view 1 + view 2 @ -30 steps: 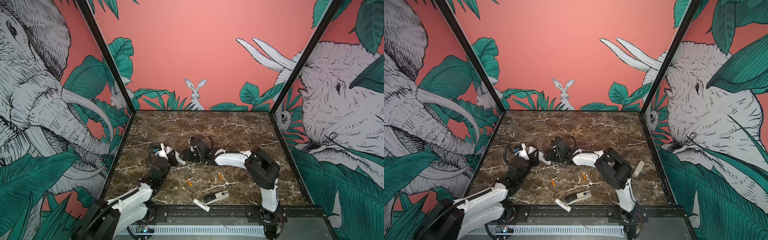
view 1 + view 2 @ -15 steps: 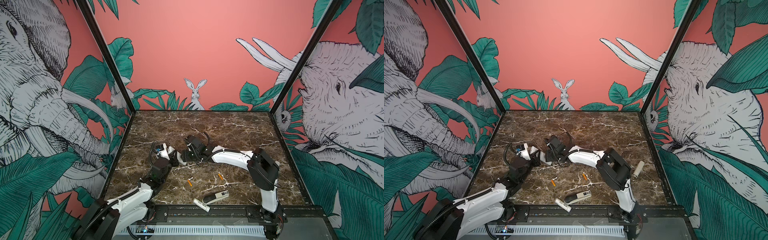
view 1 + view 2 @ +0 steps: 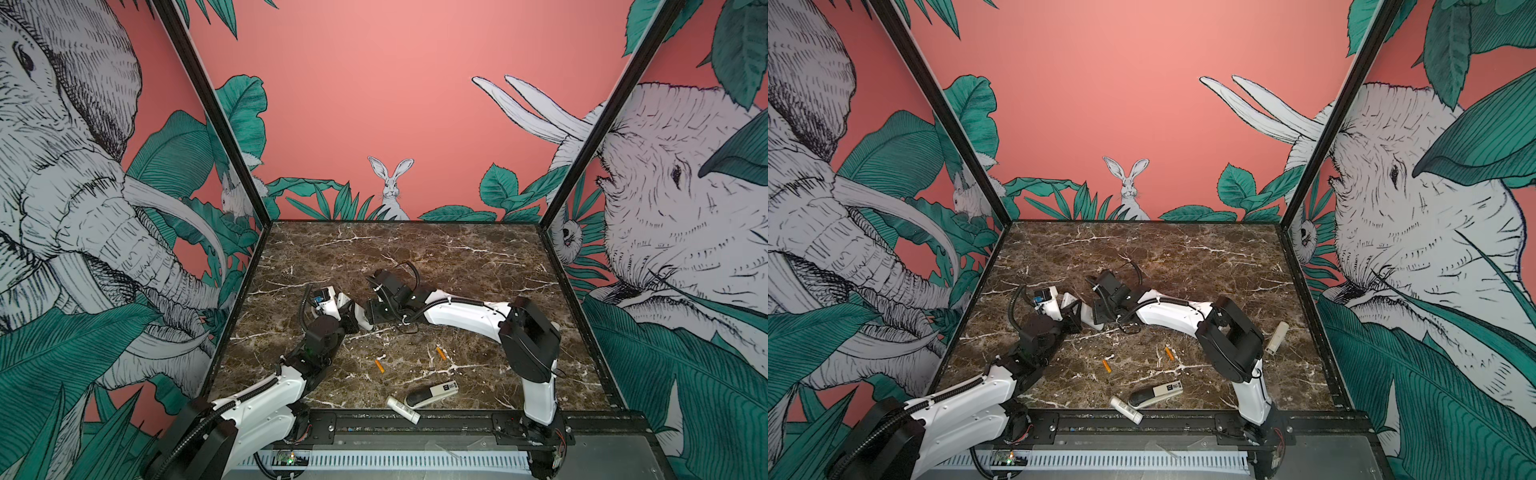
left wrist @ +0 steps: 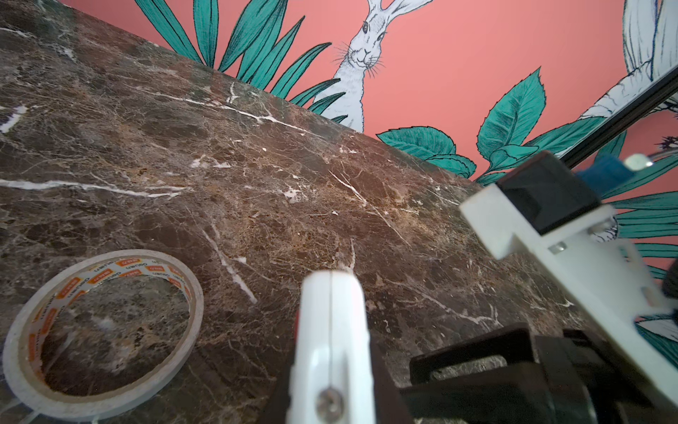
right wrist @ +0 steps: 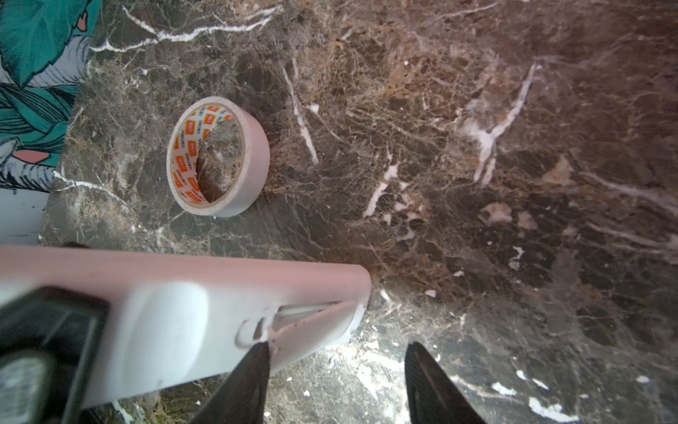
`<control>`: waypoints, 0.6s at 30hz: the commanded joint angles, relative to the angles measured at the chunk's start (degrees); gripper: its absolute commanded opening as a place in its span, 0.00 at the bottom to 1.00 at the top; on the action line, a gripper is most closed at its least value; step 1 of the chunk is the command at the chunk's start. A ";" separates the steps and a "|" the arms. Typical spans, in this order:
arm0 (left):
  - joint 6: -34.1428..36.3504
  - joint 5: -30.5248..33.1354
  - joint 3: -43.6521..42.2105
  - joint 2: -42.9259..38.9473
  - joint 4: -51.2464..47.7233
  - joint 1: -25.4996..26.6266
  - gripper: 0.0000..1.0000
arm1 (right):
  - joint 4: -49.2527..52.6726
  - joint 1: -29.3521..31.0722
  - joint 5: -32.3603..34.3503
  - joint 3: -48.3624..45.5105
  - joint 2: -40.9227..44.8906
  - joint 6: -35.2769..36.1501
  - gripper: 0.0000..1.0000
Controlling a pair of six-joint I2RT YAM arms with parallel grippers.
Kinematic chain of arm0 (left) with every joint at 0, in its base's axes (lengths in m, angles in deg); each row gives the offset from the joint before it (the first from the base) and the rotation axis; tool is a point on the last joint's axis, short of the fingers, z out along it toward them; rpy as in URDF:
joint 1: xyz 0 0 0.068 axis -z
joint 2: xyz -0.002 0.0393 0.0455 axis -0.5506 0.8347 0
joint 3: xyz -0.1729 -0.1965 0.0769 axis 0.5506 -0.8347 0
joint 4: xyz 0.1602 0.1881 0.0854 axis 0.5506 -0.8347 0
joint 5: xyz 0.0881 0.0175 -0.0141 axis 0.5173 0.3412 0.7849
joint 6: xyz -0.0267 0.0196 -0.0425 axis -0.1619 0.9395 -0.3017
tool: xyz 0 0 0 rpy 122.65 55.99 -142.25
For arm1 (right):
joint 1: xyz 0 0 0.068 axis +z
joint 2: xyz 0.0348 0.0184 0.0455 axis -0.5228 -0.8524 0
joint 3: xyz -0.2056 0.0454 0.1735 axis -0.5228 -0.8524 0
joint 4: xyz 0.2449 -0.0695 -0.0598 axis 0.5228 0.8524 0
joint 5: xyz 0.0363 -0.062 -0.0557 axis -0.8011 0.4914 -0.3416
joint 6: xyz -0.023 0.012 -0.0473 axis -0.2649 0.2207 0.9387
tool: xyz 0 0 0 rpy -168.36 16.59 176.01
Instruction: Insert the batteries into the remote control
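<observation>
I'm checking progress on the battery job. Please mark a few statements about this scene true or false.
1. Both batteries lie loose on the table. True.
2. The left gripper holds the remote control. True.
3. The right gripper is shut on a battery. False: its jaws are open, with one fingertip at the remote's back.
4. The tape roll sits on the remote. False: it lies on the table, apart from it.
</observation>
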 commanded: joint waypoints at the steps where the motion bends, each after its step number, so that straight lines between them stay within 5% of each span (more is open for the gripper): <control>1: 2.05 1.16 -1.34 1.52 -9.99 0.23 0.00 | 5.75 -0.65 2.31 -2.31 0.23 2.20 0.59; 18: 2.28 0.56 -0.93 2.20 -9.35 0.22 0.00 | 5.21 -1.84 -0.16 2.05 1.18 7.56 0.60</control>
